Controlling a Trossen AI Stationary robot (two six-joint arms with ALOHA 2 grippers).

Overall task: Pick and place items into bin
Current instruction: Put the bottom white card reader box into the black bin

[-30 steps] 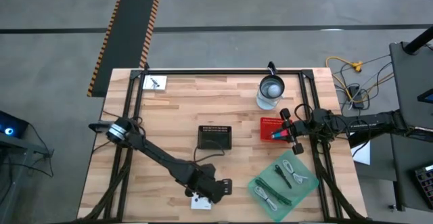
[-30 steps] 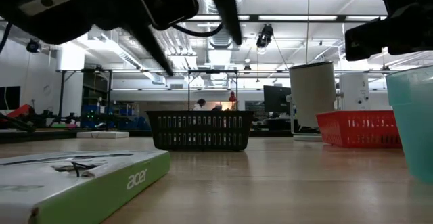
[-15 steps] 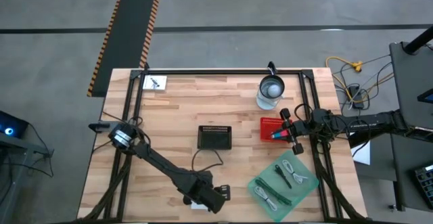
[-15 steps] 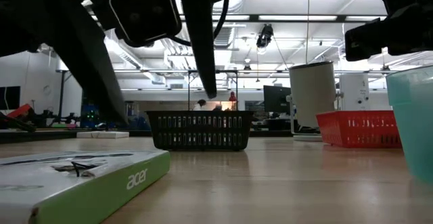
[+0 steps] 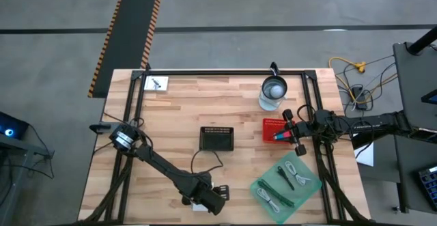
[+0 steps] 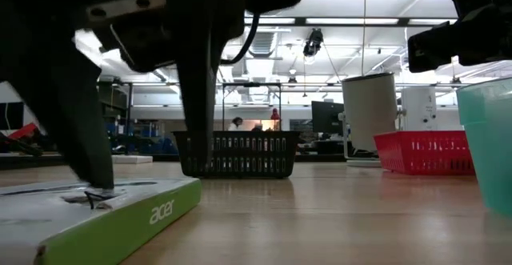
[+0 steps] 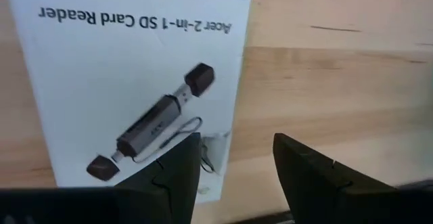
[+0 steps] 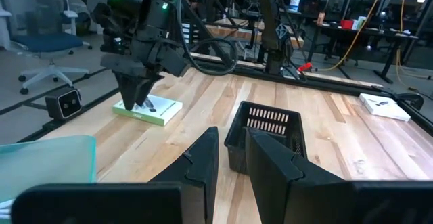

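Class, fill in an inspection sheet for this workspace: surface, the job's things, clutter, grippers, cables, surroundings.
Surface: wooden table, dark frame around it.
Job's things: white card reader box with green edge at the near side; black basket mid-table; red basket; second white box in the far corner.
Clutter: teal tray holding coiled white cables; metal cup.
Grippers: left gripper open, down over the box; right gripper narrowly parted, waiting by the red basket.
Cables: yellow cable on the floor.
Surroundings: workshop benches, office chair.
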